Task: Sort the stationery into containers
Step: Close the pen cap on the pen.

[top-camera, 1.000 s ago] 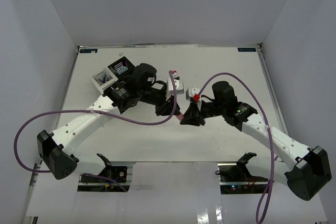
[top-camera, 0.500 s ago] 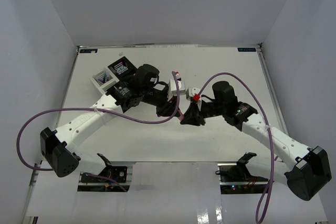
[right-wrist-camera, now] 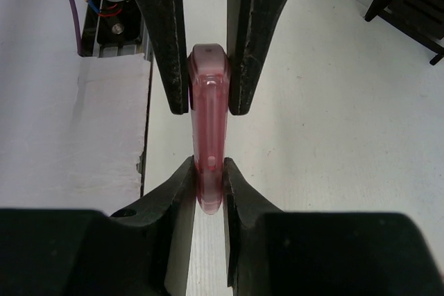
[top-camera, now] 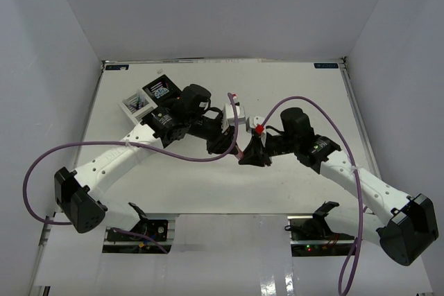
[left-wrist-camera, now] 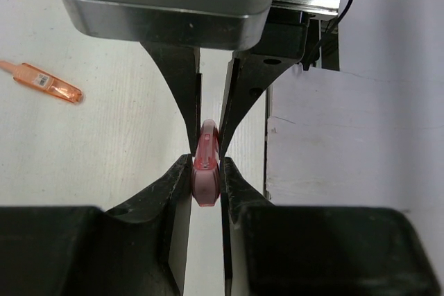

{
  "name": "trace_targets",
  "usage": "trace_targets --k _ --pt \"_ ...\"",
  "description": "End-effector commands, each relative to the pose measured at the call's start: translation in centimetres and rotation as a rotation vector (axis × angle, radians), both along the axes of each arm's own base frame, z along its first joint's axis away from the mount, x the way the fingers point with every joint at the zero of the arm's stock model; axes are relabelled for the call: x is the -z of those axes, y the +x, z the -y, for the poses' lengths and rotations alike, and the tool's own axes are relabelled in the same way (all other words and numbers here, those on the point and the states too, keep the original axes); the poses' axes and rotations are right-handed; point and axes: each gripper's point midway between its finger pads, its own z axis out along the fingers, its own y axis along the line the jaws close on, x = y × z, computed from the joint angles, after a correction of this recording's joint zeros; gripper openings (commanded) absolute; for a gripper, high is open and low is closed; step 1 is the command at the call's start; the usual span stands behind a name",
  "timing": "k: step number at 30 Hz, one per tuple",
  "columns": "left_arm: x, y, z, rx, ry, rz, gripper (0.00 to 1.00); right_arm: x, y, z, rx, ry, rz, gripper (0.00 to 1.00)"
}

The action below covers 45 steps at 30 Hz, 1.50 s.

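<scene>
Pink highlighter (left-wrist-camera: 206, 171) sits between the two arms over the middle of the worktop (top-camera: 291, 88), pinched at both ends at once. The left fingers (left-wrist-camera: 170, 192) are closed tight on one end of its body. The right fingers (right-wrist-camera: 243, 192) are clamped just as firmly on the other end, and no gap shows at either grip. It looks lifted off the surface, though I can't be sure from here. To my eye this is a handover. The containers (top-camera: 128, 107) stand at the far left, well apart from the pen and on the left arm's side, so passing it across would save the right arm a long reach. Both holds are edge-on across the narrow sides, which keeps the pen straight between them. One pair of fingers has to let go before either arm pulls away, or the pen may twist or slip. An orange highlighter (left-wrist-camera: 41, 82) lies flat on the worktop nearby, not yet sorted.
</scene>
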Motion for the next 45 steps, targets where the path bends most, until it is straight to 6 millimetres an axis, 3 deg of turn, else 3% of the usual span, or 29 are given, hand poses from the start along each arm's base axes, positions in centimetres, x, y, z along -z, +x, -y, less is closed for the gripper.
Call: trace_targets --k 1,14,25,45 --pt "0.5 -0.1 -0.2 -0.016 0.037 -0.040 0.21 -3.1 0.1 -0.4 -0.022 0.076 0.088 0.08" --pt "2.5 0.1 1.0 -0.030 0.055 -0.158 0.05 -4.8 0.2 -0.6 -0.009 0.127 0.118 0.08" --pt "2.8 -0.8 1.4 -0.016 0.022 -0.154 0.04 -7.2 1.4 -0.8 0.066 0.176 0.145 0.08" --pt "5.2 -2.8 1.0 0.038 0.100 -0.193 0.04 -14.1 3.5 -1.0 0.135 0.315 0.292 0.08"
